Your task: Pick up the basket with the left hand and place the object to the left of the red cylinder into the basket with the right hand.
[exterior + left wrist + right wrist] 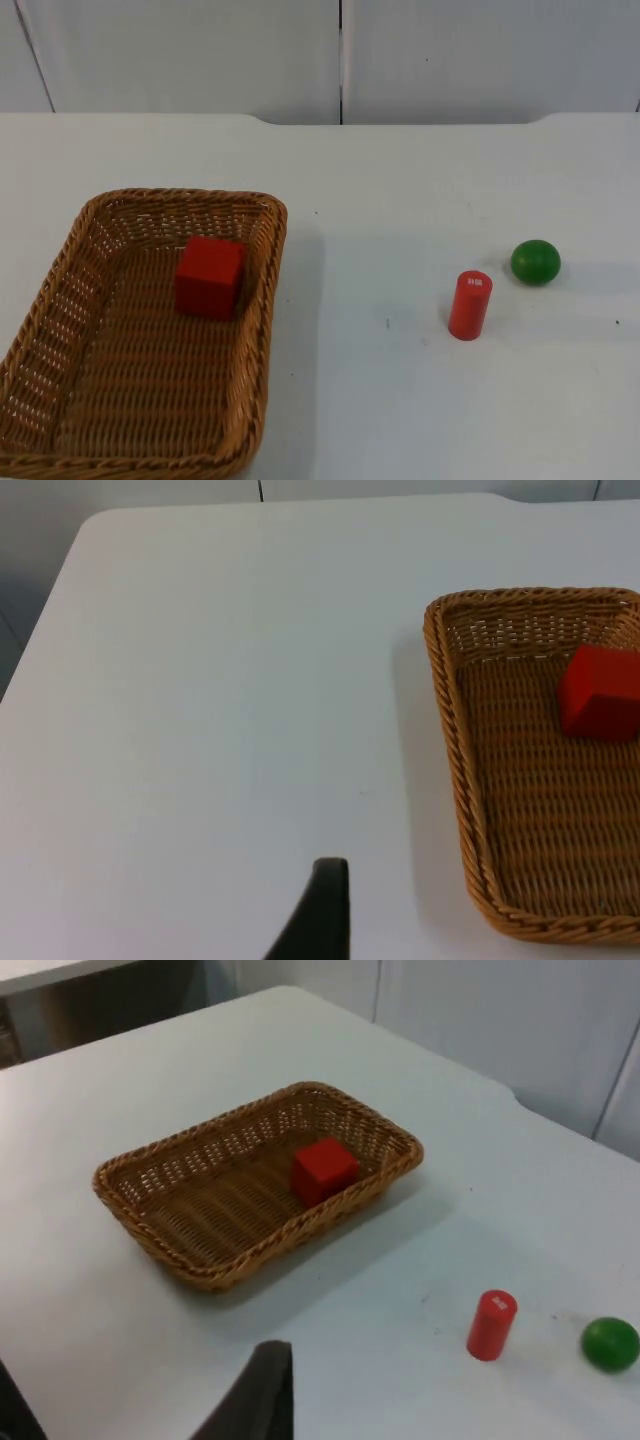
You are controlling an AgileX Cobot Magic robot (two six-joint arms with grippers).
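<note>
Red cube (210, 277) already sits in woven wicker basket (262, 300), w/ basket on white table (400, 180); task looks done. Both grippers' opening: cannot tell.

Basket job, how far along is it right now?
It looks finished or nearly so. The red cube already lies in the basket, which rests on the table. The red cylinder stands apart, with the green ball beside it. Neither arm holds anything: a left fingertip hangs over bare table beside the basket and a right fingertip well back from it. Nothing visible is left to move.
</note>
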